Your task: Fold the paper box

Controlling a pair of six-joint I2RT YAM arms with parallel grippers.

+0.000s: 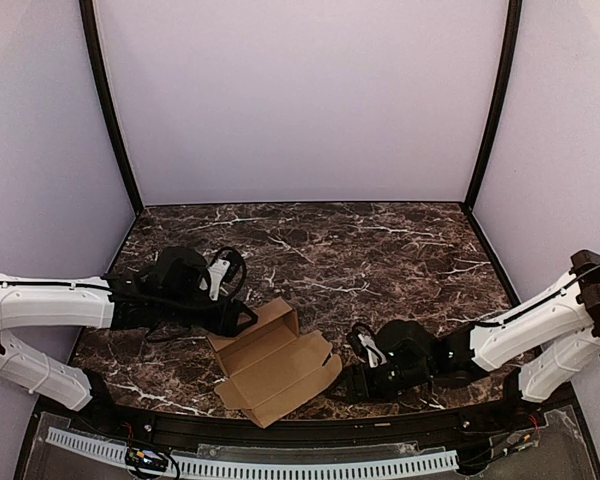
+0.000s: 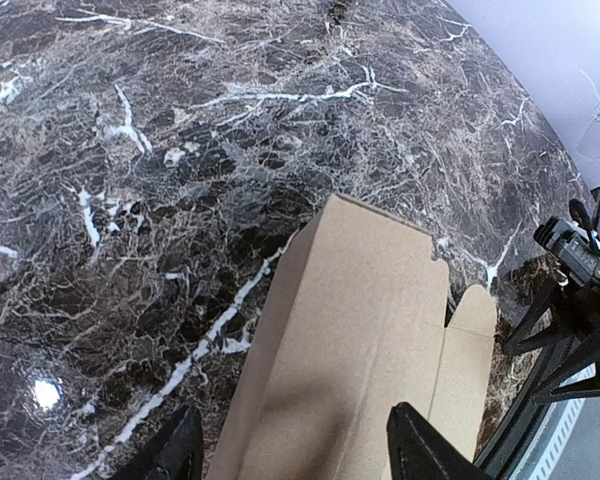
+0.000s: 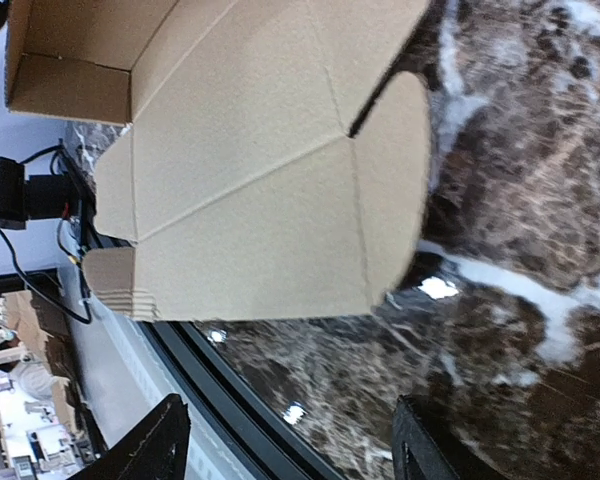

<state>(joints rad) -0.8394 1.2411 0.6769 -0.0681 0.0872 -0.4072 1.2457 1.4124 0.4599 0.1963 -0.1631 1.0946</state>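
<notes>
Brown paper box point(image 1: 272, 362), half folded, between two grippers.
Left gripper point(image 1: 244, 320) and right gripper point(image 1: 342, 384) both gape wide, box just ahead.

Paper box point(image 1: 273, 362) was matt brown cardboard, creased, fluted edge. Table point(image 1: 380, 250) was glossy dark marble-look, white veins, glare spots. Left arm shell point(image 1: 50, 300) was smooth white plastic.

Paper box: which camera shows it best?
Top external: the whole paper box is in frame, partly folded, on the table. The left wrist view catches a long panel, a side and part of a flap up close. The right wrist view shows its flaps, cropped at the top edge.
</notes>
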